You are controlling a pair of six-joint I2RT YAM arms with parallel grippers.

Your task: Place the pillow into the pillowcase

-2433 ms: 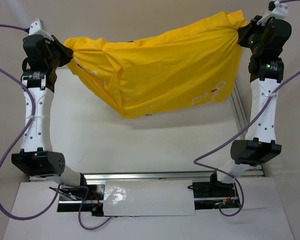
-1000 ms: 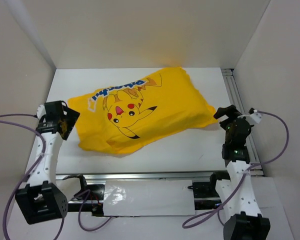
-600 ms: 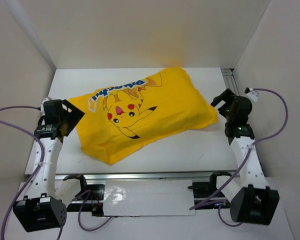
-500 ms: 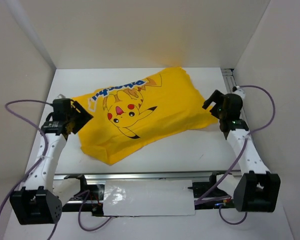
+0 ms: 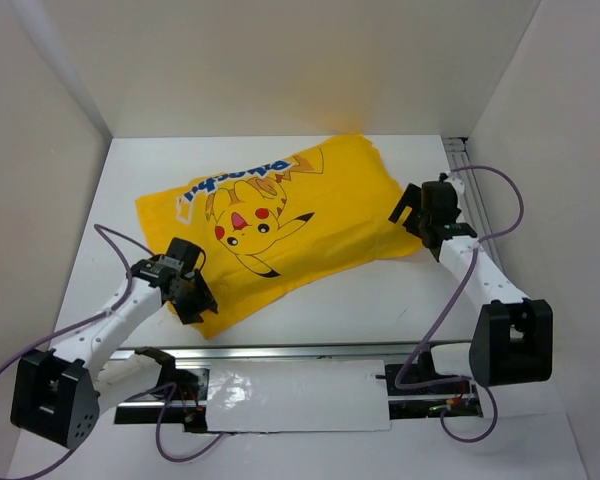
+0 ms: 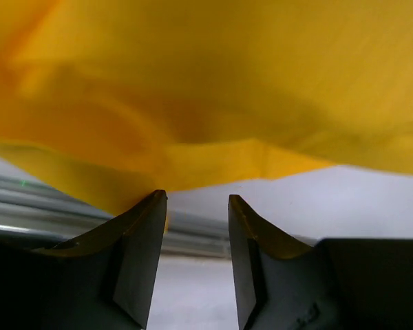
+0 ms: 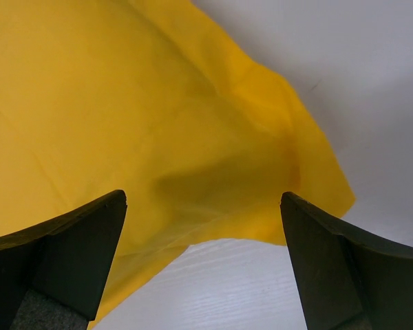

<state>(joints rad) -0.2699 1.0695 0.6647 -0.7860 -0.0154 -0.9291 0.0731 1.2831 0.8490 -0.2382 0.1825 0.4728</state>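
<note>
The bright yellow pillowcase (image 5: 280,215) with a Pikachu print lies mostly flat on the white table (image 5: 380,300). The pillow is hidden from every view. My left gripper (image 5: 196,300) sits low at the case's near-left corner. In the left wrist view its jaws (image 6: 197,203) stand partly open with only table and rail between them, and the yellow hem (image 6: 213,155) lies just beyond the tips. My right gripper (image 5: 406,208) is at the case's right corner. It is wide open (image 7: 203,199), with yellow cloth (image 7: 124,124) ahead of it and bare table between the fingers.
A metal rail (image 5: 310,351) runs along the table's near edge and another (image 5: 472,195) along its right side. White walls close in the left, back and right. Purple cables (image 5: 110,250) loop beside both arms.
The case, earlier held stretched in the air by both grippers, now lies on the table. Left gripper swung in to the near-left corner and its jaws, closed before, are now partly open. Right gripper advanced to the right corner.
</note>
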